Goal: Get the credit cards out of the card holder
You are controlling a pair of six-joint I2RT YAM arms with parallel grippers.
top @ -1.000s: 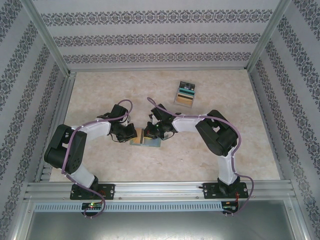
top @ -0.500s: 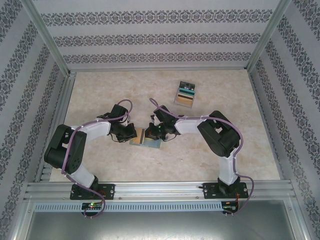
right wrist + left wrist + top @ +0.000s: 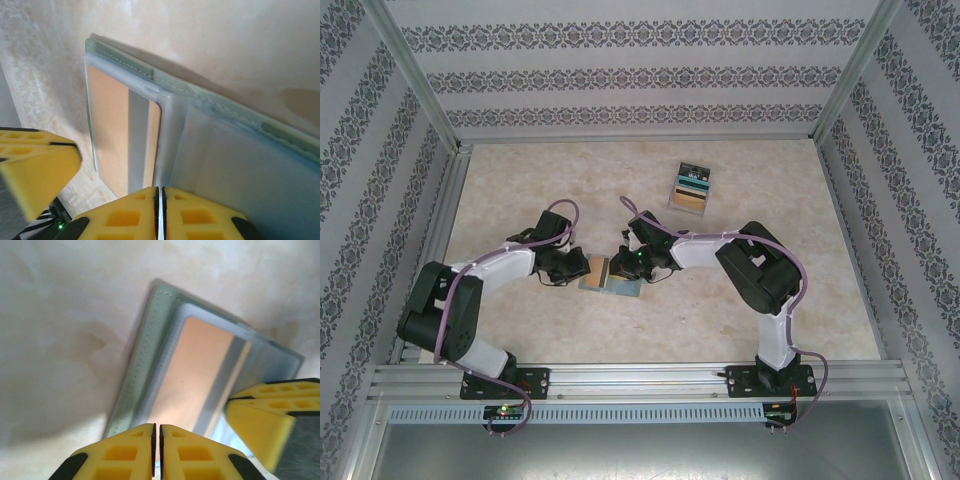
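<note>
A: First entry, leftmost?
B: Left gripper (image 3: 156, 432). Yellow pads pressed together, only a hairline slit between them. The tips are low over the holder's left edge. I cannot tell whether they nip it.

A: Next along?
B: Holder (image 3: 139, 372). It is dull green with a stitched border and lies open and flat on the table (image 3: 520, 180), pale blue-grey inside facing up. It sits mid-table, directly between the two grippers.

A: Contents?
B: One tan card (image 3: 195, 375) with a grey stripe down one long side, lying in the left clear pocket. The right half shows pale pocket layers, and what they hold I cannot make out.

A: Then?
B: Right gripper (image 3: 160, 197). Pads likewise closed to a thin line, set at the pocket's edge beside the card. I cannot tell whether it grips sleeve or card. The two grippers' fingers stand close, facing each other across the holder.

A: Last?
B: Pile (image 3: 690, 190) of cards, staggered black, teal and tan, toward the far right, well apart from the holder
</note>
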